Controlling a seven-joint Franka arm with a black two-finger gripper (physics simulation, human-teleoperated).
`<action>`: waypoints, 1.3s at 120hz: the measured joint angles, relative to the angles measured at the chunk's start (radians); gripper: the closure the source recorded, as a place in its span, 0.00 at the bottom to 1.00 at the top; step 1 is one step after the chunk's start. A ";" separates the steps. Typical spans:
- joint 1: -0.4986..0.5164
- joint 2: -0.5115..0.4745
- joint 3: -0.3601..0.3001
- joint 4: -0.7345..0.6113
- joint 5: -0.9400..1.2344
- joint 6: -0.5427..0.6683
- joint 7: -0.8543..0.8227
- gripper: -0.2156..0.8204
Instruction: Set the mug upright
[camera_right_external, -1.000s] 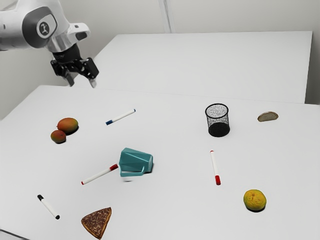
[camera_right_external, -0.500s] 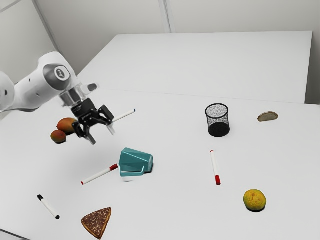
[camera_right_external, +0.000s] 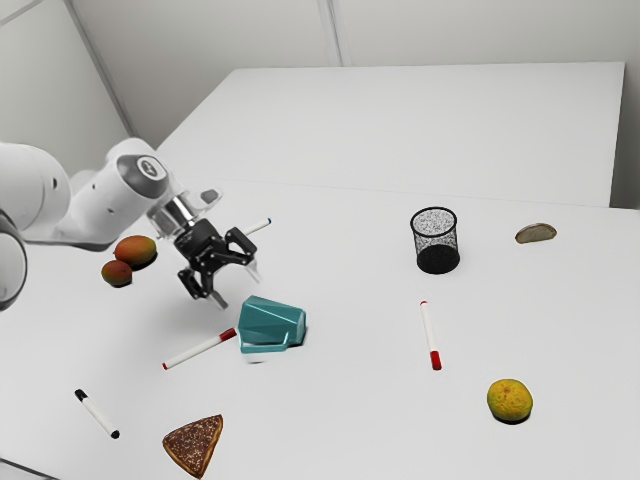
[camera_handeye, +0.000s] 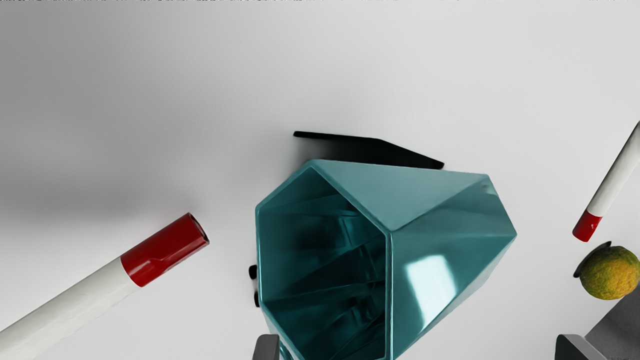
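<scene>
The teal mug (camera_right_external: 271, 325) lies on its side on the table, its handle toward the exterior view's near side. Just above the table and toward the exterior view's upper left of the mug is my gripper (camera_right_external: 239, 288), its fingers spread apart. In the wrist view, the mug (camera_handeye: 440, 210) shows its hollow mouth, with part of its body beyond one fingertip and between the two. The open gripper (camera_handeye: 417, 347) holds nothing there.
A red-capped marker (camera_right_external: 199, 349) lies beside the mug's mouth. Two mangoes (camera_right_external: 135, 251) and a blue-capped marker (camera_right_external: 258, 225) are near the arm. A brown wedge (camera_right_external: 194, 445), black marker (camera_right_external: 97, 414), mesh cup (camera_right_external: 436, 241), another red marker (camera_right_external: 430, 336) and yellow fruit (camera_right_external: 510, 400) lie farther around.
My arm has come down and toward the exterior view's right, from high at the upper left to close beside the mug. The mug and the other objects have stayed put.
</scene>
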 joint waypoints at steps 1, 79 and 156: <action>0.000 0.002 0.000 0.000 -0.004 0.000 0.001 0.21; -0.008 0.081 -0.006 -0.003 -0.168 0.041 0.027 0.29; -0.015 0.088 -0.048 0.050 -0.155 0.083 -0.011 0.95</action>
